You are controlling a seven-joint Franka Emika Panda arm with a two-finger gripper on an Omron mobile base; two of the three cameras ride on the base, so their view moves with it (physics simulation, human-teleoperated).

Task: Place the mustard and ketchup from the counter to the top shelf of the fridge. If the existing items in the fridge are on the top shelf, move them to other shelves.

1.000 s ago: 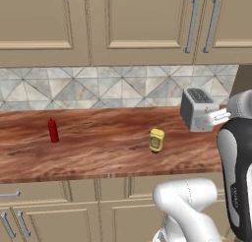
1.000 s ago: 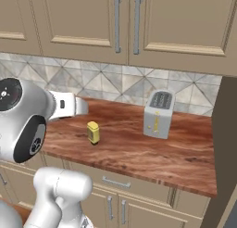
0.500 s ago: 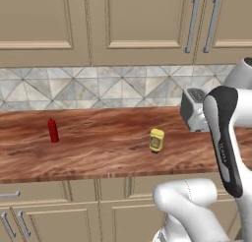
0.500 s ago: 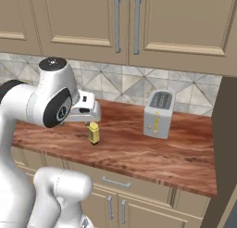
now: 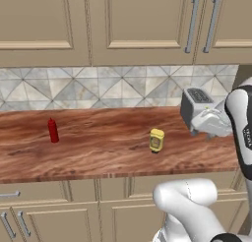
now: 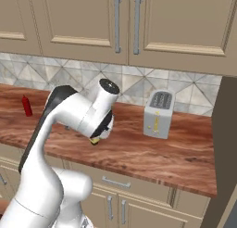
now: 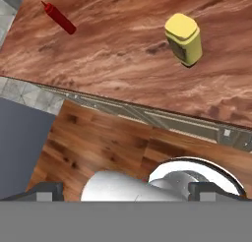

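Note:
The red ketchup bottle (image 5: 52, 131) (image 6: 27, 105) stands at the left of the wooden counter (image 5: 98, 152). Further right, nearer the front edge, is the short yellow mustard bottle (image 5: 156, 140). In the right base view my arm covers all but a sliver of the mustard (image 6: 95, 140). The hand view looks down from above the counter's front edge at the ketchup (image 7: 59, 18) and the mustard (image 7: 183, 39), both well away from the fingers. My gripper (image 7: 128, 192) is open, its fingertips (image 7: 44, 191) wide apart with nothing between them.
A silver toaster (image 5: 197, 105) (image 6: 157, 114) stands at the counter's right end, well away from my hand. Wall cabinets hang above and drawers sit below the counter. A dark tall panel (image 6: 227, 139) closes off the right side. Wooden floor (image 7: 98, 137) lies in front of the counter.
My arm has swung and folded, bringing the hand down in front of the toaster in the left base view and crossing in front of the mustard in the right base view. Neither bottle has moved.

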